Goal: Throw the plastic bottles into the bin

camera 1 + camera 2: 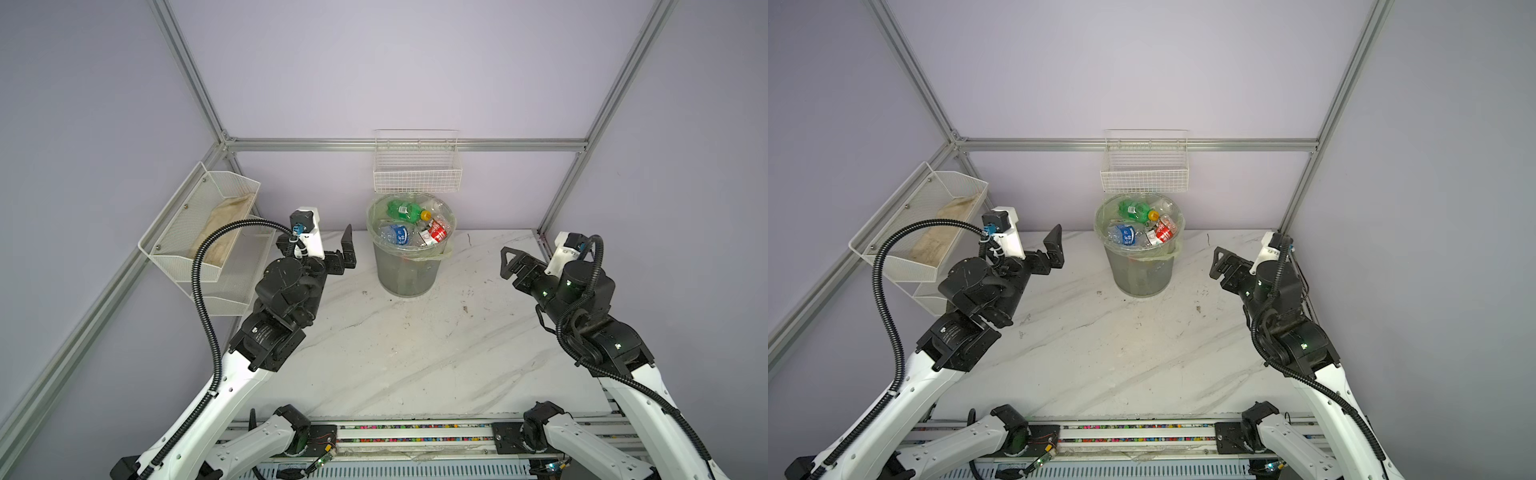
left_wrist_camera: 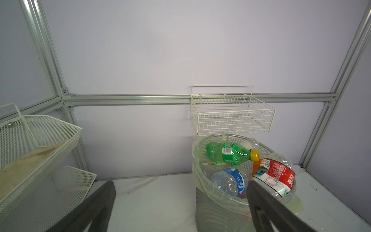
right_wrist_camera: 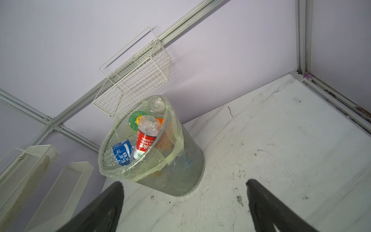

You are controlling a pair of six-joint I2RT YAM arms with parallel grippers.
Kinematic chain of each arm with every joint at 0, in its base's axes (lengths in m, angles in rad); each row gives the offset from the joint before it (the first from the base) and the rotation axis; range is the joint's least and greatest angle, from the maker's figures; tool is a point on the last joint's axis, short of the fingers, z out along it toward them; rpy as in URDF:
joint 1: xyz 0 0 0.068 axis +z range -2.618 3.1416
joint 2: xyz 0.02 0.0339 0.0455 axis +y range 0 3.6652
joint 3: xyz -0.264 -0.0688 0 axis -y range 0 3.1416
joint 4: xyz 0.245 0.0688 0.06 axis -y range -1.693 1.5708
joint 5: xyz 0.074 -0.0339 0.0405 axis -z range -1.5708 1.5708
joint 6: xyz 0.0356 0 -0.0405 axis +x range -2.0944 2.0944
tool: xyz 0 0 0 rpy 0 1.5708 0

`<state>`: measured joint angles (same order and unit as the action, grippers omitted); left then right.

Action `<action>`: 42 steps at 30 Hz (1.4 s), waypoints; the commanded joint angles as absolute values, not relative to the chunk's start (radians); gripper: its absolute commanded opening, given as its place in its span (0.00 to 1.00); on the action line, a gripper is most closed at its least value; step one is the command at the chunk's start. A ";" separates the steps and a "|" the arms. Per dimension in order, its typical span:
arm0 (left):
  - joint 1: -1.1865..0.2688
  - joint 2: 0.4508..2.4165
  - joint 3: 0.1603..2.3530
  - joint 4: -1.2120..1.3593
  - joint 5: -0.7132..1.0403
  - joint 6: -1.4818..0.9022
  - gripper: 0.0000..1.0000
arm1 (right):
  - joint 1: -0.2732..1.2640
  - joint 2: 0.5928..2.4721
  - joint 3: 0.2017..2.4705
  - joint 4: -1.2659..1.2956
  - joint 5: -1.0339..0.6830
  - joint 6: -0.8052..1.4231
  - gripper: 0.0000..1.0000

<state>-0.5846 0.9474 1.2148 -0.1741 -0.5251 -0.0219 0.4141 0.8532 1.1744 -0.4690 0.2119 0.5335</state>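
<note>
The plastic bottles are in the bin, heaped up to about its rim. On top at the far side the green bottle lies on its side, with a yellow cap. Nearer to me lie the blue-label bottle and the crumpled red-label bottle. Against the far rim is one more clear bottle. More colours, orange among them, show dimly through the bin's grey mesh wall lower down. I cannot tell which bottles those are. A pale green bag lines the bin and folds over its rim.

The bin stands upright in the middle at the back of the white marble table. Just above and behind it a white wire basket hangs on the metal rail of the back wall. On the left wall hang two white mesh trays, one over the other. The upper tray holds a flat tan thing, a cloth or a board, I cannot tell which. The lower tray is partly hidden behind my left arm.

My left gripper is up in the air just left of the bin, not touching it. Its jaws are wide with nothing between them. My right gripper is on the right, further from the bin. Its jaws are wide too and hold nothing. Both point toward the bin.
</note>
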 commanded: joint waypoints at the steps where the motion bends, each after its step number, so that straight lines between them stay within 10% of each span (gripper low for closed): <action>1: -0.583 0.921 1.166 -0.164 -0.572 -0.008 1.00 | 0.410 0.838 1.154 -0.442 0.266 0.506 0.97; 42: -0.581 0.807 0.829 -0.153 -0.795 -0.063 1.00 | 0.410 0.588 0.820 -0.270 0.536 0.486 0.97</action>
